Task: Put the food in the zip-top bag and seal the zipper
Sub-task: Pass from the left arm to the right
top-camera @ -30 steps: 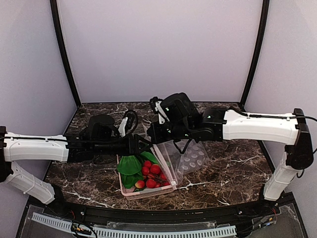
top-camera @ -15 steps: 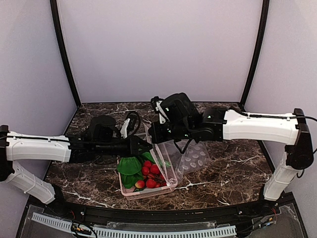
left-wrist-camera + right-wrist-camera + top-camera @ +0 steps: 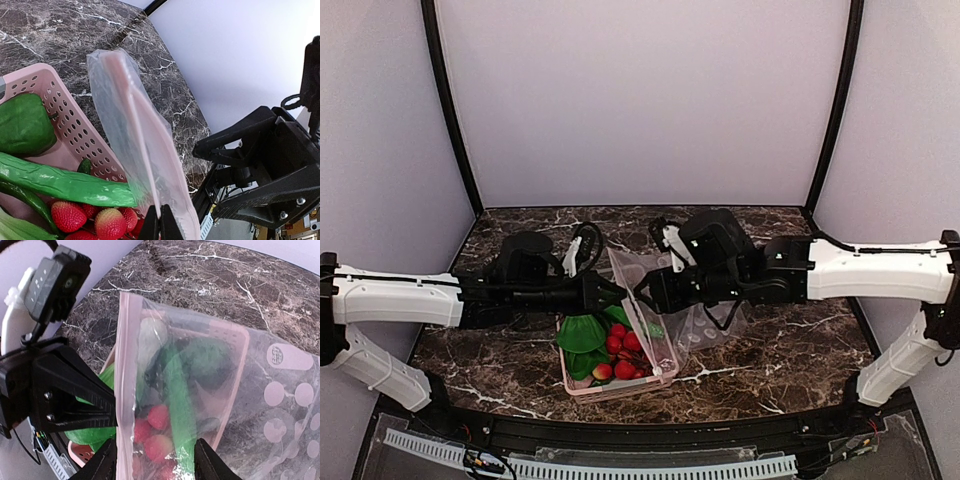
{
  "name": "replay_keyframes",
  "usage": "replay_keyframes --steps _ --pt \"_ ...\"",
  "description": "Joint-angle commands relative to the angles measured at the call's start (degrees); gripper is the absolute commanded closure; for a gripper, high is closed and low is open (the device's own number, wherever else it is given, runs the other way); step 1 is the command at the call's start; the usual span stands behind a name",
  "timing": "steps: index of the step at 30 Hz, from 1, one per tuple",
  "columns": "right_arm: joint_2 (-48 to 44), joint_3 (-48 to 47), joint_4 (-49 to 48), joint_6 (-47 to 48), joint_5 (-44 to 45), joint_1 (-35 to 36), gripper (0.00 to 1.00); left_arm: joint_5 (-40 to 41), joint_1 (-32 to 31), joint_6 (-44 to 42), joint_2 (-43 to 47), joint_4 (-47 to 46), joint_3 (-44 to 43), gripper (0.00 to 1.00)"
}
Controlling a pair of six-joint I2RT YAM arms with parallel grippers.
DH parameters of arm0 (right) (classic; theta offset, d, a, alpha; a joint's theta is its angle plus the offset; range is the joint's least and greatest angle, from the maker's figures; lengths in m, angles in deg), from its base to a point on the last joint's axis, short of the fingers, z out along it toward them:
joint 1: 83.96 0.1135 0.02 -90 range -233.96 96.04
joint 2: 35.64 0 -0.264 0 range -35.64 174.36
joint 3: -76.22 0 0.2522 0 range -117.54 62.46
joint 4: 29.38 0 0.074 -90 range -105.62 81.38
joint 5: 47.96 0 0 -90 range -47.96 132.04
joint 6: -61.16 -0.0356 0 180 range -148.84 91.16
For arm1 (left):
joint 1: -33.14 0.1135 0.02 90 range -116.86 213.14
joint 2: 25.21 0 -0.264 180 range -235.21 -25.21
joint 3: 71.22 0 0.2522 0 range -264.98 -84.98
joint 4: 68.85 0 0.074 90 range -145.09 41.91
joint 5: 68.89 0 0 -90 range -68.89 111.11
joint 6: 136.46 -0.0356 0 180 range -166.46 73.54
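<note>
Top external view: left gripper and right gripper face off nose to nose above the pink plastic basket, with the clear, floppy zip-top bag upright between them.

Left wrist view: the jaws are pinched tight on the pale pink zipper strip, and the film rises straight ahead. Left of the fingers, a glossy green pepper, a long bumpy cucumber and red strawberries lie in the perforated basket.

Right wrist view: the black fingers are spread wide. The oval-printed bag hangs ahead across the gap, and nothing is gripped.
</note>
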Motion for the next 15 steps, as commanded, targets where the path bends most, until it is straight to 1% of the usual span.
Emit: replay_keyframes --steps 1,6,11,12,15 --pt "-2.01 3.28 -2.32 -0.34 -3.77 1.48 0.5 0.66 -0.02 -1.14 1.3 1.03 0.22 0.99" --pt "-1.29 4.35 -3.43 -1.28 -4.19 3.13 0.54 0.91 -0.03 -1.24 1.24 1.13 0.1 0.99" --pt "0.09 4.24 -3.58 -2.37 -3.18 3.34 0.58 0.85 -0.02 -1.51 1.13 1.78 -0.3 0.99" --pt "0.49 4.06 -3.46 -2.34 -3.14 3.38 0.61 0.89 -0.03 -1.59 1.18 1.81 -0.3 0.99" --pt "1.47 3.52 -3.27 -2.67 -2.83 3.39 0.76 1.01 -0.03 -1.71 1.36 2.16 -0.24 0.99"
